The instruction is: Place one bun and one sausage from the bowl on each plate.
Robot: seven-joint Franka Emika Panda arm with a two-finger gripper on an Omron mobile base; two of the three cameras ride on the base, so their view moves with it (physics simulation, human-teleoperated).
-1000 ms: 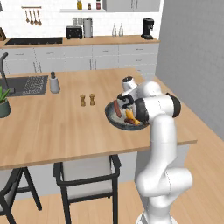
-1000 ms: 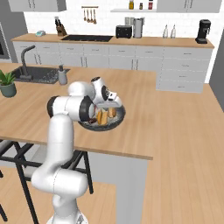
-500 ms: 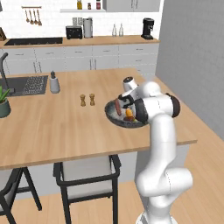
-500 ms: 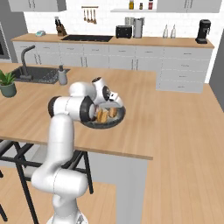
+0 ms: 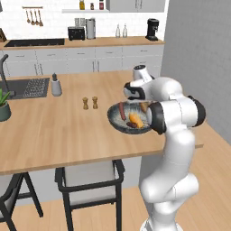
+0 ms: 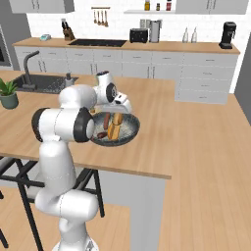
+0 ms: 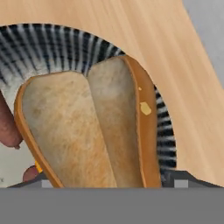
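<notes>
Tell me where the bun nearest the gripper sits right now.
The bun lies in the bowl, against its right-hand wall in the hand view, with a sausage at its left. The bowl stands near the counter's front edge in the left base view.

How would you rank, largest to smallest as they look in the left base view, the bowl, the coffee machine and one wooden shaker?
1. bowl
2. coffee machine, though it stands much farther away, so unsure
3. wooden shaker

On the wooden island (image 5: 54,131) you have: salt and pepper shakers (image 5: 90,103), side by side; soap dispenser (image 5: 56,85) at nine o'clock of them; potted plant (image 5: 3,106) beside the sink (image 5: 27,88). Back counter: toaster (image 5: 76,33), coffee machine (image 5: 153,29).
</notes>
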